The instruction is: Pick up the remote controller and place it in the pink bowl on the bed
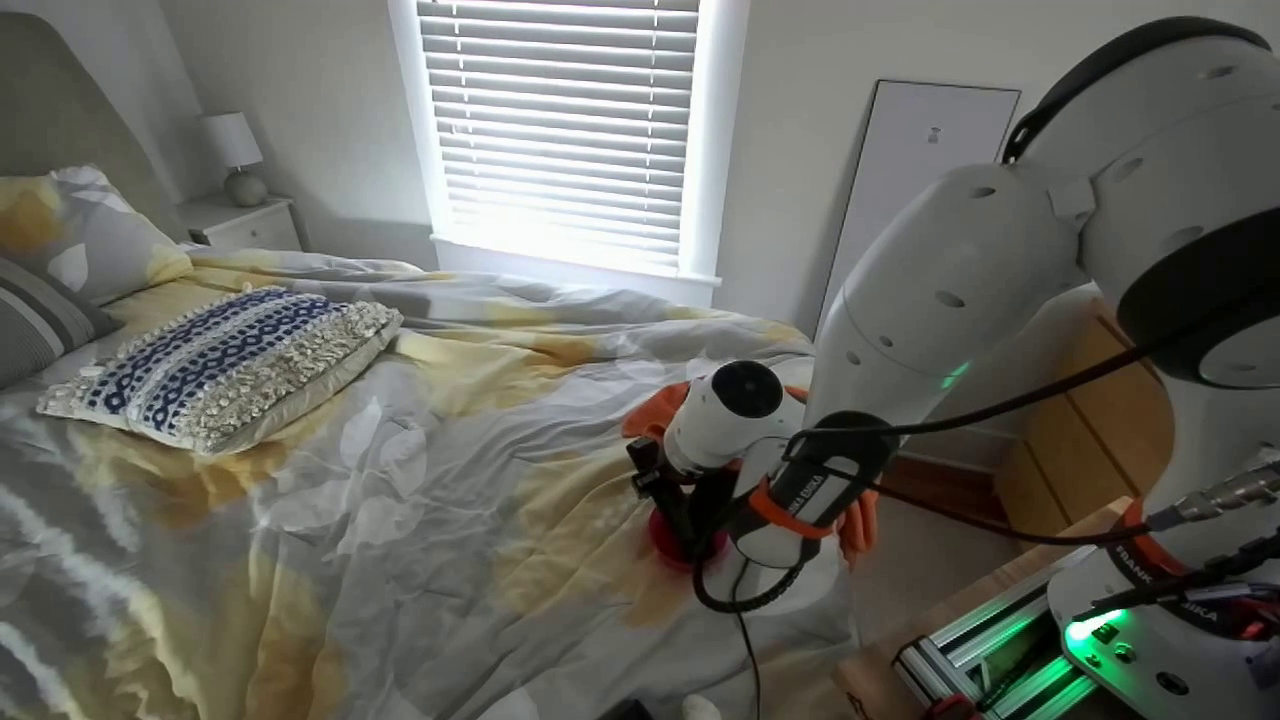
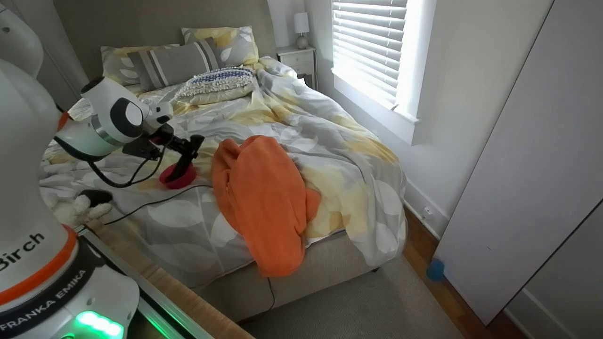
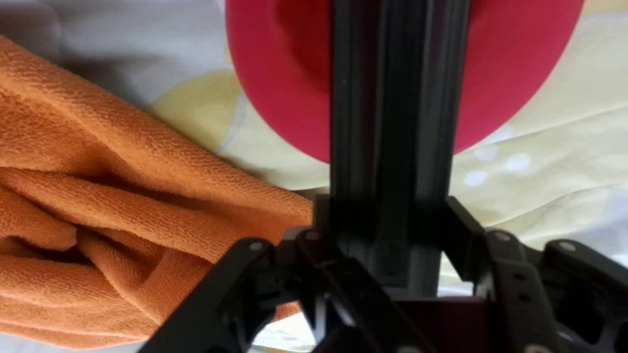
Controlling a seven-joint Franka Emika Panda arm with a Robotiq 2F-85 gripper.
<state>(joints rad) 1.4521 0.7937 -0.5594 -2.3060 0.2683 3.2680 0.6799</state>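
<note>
In the wrist view, orange cloth [image 3: 122, 206] is lying left; rightward, the gripper [image 3: 390, 215] is pinching the remote [image 3: 392, 98] by its upper sides, its foot slanting over or into the pink bowl [image 3: 265, 78]. Likely light, stiff, slick, it is probably suiting this high hold.

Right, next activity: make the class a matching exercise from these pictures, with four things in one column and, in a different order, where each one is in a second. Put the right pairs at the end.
Things
1. remote controller
2. pink bowl
3. orange cloth
4. lamp

Places
A. standing on the nightstand
B. gripped by the tool
C. draped over the edge of the bed
D. on the bed, below the tool

Right pairs: 1-B, 2-D, 3-C, 4-A
</note>
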